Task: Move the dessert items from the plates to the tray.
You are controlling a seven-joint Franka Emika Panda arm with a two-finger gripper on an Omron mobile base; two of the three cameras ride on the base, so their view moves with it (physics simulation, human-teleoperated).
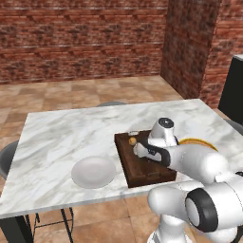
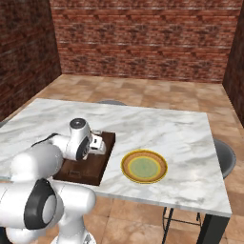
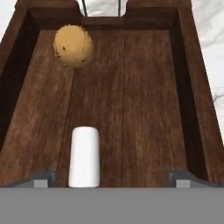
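Note:
My gripper (image 3: 113, 178) hangs low over the dark wooden tray (image 3: 144, 100), its fingers spread wide and open. The white stubby cylinder (image 3: 84, 156) lies on the tray floor between the fingertips, nearer the left one and touching neither. The orange-brown ball (image 3: 73, 45) rests further along the tray, by its far left corner, and it is also seen as the ball (image 1: 132, 141). In the base views the gripper (image 1: 137, 149) is over the tray (image 1: 137, 171). The grey-white plate (image 1: 93, 172) sits bare to the tray's left. The yellow-rimmed plate (image 2: 144, 166) sits bare to its right.
The marble table (image 1: 71, 133) carries everything; its front edge runs just below the tray (image 2: 83, 169). Dark stools stand at the left (image 1: 7, 159), the back (image 1: 112, 103) and the right (image 2: 224, 155). Brick walls lie behind.

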